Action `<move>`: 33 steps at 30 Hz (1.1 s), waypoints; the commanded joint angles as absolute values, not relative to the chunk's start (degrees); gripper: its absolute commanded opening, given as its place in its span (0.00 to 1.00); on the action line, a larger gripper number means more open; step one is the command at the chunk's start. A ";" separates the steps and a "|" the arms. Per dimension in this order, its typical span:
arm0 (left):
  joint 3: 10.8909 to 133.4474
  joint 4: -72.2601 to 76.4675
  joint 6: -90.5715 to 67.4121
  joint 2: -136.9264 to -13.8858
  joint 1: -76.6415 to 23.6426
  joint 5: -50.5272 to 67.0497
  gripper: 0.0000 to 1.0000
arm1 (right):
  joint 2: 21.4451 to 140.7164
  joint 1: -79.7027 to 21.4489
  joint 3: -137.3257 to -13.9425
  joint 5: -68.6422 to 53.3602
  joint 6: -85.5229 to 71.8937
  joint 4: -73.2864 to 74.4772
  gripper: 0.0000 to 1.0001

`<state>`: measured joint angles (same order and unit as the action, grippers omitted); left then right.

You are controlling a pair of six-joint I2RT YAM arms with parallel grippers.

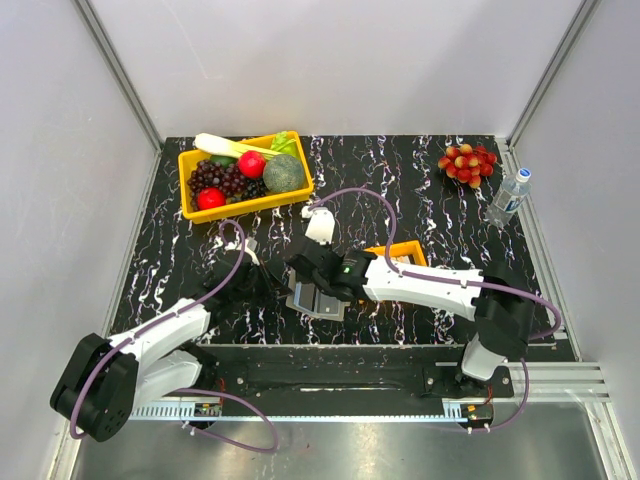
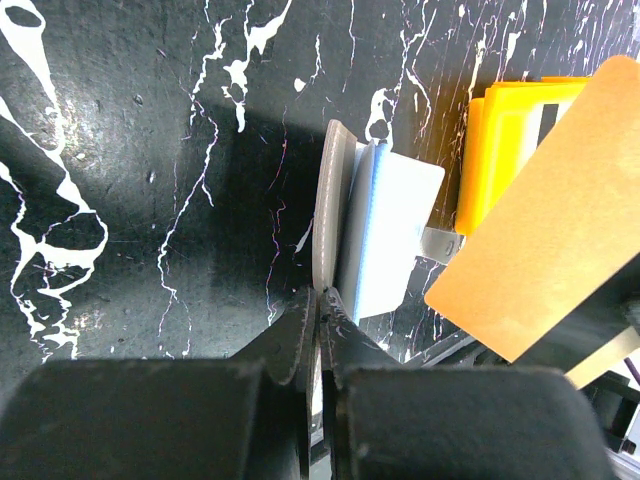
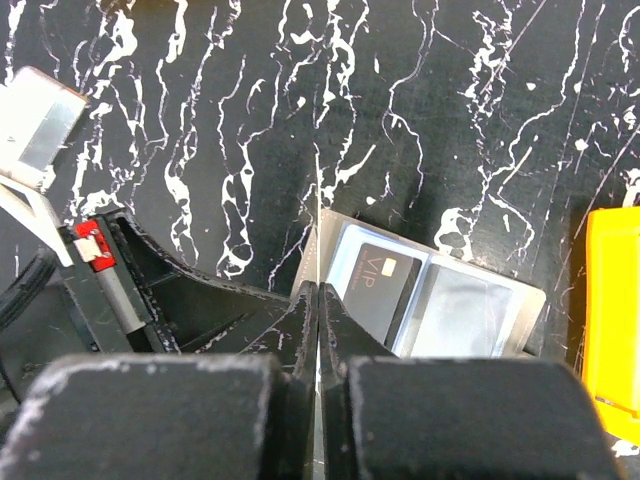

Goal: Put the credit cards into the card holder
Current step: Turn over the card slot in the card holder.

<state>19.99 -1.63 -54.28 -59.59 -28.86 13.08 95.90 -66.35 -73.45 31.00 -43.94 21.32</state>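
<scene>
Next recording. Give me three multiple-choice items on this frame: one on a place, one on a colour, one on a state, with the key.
1. Where is the dark VIP card? A in the yellow bin; B in the open card holder; C beside the water bottle.
2. What colour is the held card in the right gripper? A tan; B green; C red.
3. How is the left gripper? A wide open; B shut on nothing; C shut on the card holder's flap.
Key: B, the right wrist view shows it in a pocket; A, it looks tan in the left wrist view; C, it pinches the taupe flap's edge.
</scene>
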 commanded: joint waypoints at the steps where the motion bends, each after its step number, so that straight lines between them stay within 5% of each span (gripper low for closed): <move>1: 19.51 0.09 -54.58 -58.18 -29.09 12.30 0.00 | 97.20 -66.80 -74.09 33.48 -46.23 23.46 0.00; 33: 19.86 0.09 -54.67 -58.45 -29.09 12.31 0.00 | 99.22 -66.80 -73.83 31.64 -46.49 21.18 0.00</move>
